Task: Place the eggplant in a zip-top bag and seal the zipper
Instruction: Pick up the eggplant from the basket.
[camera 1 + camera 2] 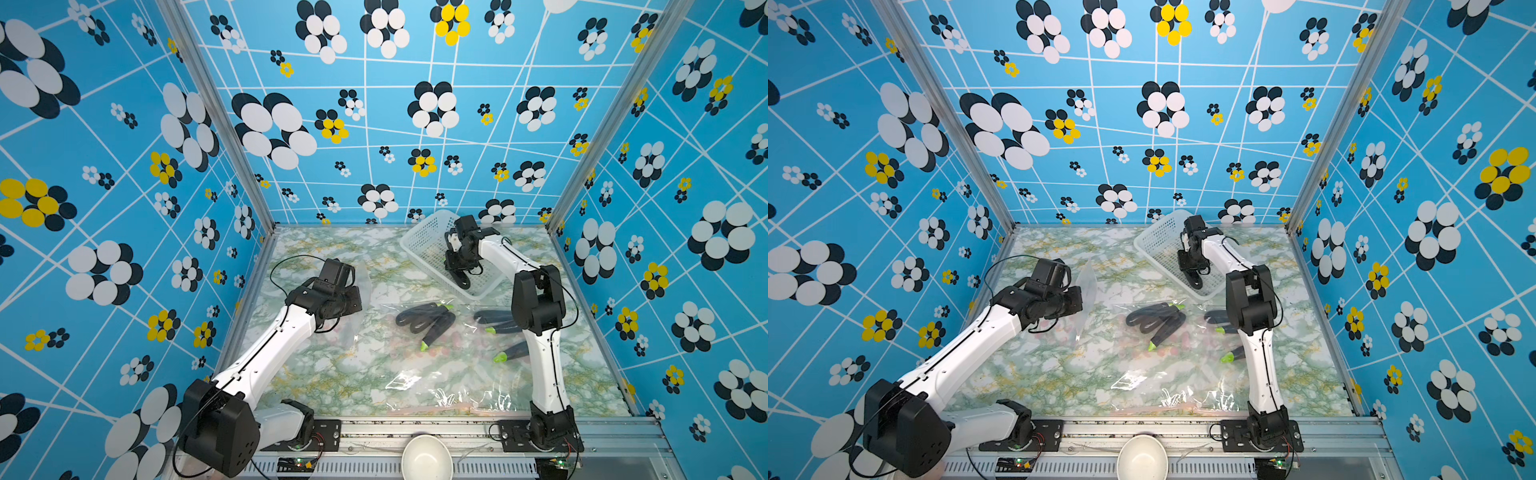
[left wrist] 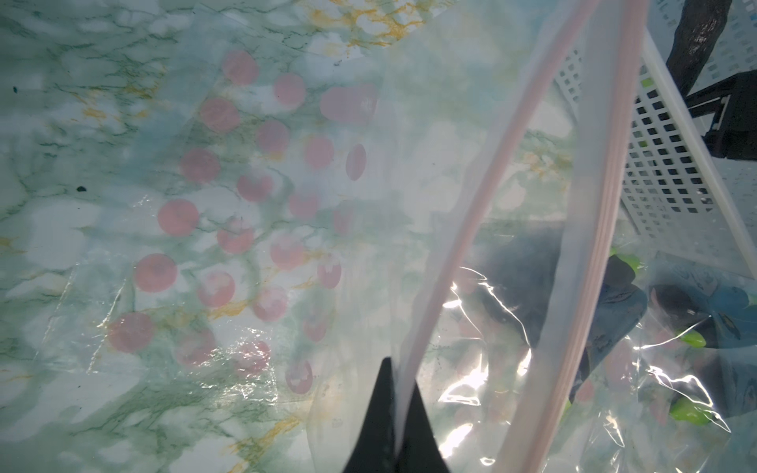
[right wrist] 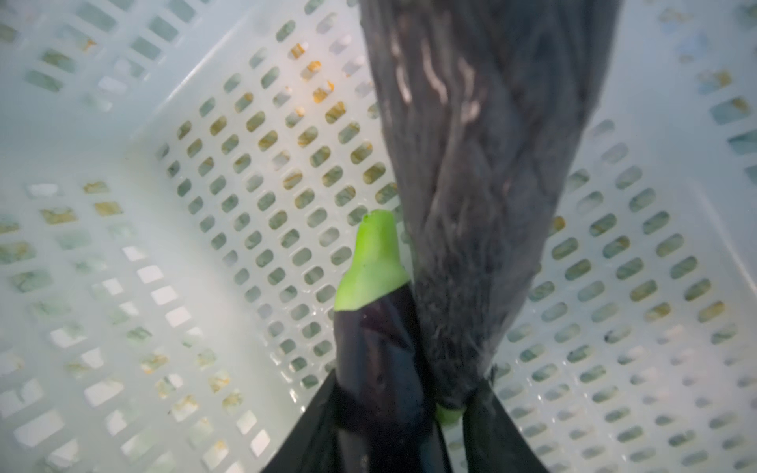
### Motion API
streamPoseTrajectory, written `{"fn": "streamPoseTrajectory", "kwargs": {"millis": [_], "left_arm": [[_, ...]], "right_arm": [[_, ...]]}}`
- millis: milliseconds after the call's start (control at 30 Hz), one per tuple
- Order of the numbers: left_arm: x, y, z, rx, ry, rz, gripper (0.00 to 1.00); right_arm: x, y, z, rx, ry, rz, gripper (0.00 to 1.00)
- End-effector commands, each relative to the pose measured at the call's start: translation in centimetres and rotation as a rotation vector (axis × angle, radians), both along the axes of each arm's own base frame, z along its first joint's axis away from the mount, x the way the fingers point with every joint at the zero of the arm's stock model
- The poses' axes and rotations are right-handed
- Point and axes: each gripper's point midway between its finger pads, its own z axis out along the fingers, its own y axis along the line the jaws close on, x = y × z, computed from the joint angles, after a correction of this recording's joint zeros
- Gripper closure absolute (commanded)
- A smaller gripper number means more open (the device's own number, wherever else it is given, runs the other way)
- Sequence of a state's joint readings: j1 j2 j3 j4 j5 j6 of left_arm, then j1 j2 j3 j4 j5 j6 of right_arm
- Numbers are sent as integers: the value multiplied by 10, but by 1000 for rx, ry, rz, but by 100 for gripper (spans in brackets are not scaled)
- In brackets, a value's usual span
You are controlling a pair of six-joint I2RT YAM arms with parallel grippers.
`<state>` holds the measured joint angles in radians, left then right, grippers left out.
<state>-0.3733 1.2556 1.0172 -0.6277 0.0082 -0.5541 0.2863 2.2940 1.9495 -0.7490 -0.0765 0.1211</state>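
Your whole next move hangs on one line: the eggplant (image 3: pixel 377 340) sits in the white basket (image 1: pixel 424 237) at about 1 o'clock on the table (image 1: pixel 332 374), and the zip-top bag (image 1: pixel 1087 286) you must feed hangs at roughly 9 o'clock from it, across the middle of the table. Your right gripper (image 3: pixel 411 379) is down in the basket with its jaws narrowed either side of the eggplant's dark body. I cannot tell from these views whether the pinch has bitten. In the right wrist view the eggplant's long axis runs straight out along the fingers, green cap leading. A second eggplant (image 3: pixel 471 184) lies hard against it, its stem end also between the jaws, so you may lift two. Your left gripper (image 2: pixel 399 376) is clamped tight on one lip of the bag, holding it off the table. The two pink zipper strips (image 2: pixel 504 164) stand apart, so the mouth gapes toward 3 o'clock, facing the basket. The right arm is the nearer one to the eggplant, and the left is busy. I judge you will need to swing the eggplant's axis round to point at 9 o'clock and enter cap first. Filled bags (image 1: pixel 424 320) lie at 6 o'clock of the basket, so pass above them.
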Motion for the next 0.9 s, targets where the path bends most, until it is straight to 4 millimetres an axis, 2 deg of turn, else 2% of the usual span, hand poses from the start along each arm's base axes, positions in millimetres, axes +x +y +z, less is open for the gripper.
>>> {"fn": "streamPoseTrajectory", "kwargs": {"millis": [0,200,867], "left_arm": [[1,0,11,8,-18,-10,100],[1,-2,9,2,-8,-16,100],[4,-7,13,-17,-11,-28,100]], "right_arm": [[-2,-4,37,30,-64,-34,58],[-12,-4,59,69,-107,-51,60],[-25,-4,84,111,-146,-57,66]]}}
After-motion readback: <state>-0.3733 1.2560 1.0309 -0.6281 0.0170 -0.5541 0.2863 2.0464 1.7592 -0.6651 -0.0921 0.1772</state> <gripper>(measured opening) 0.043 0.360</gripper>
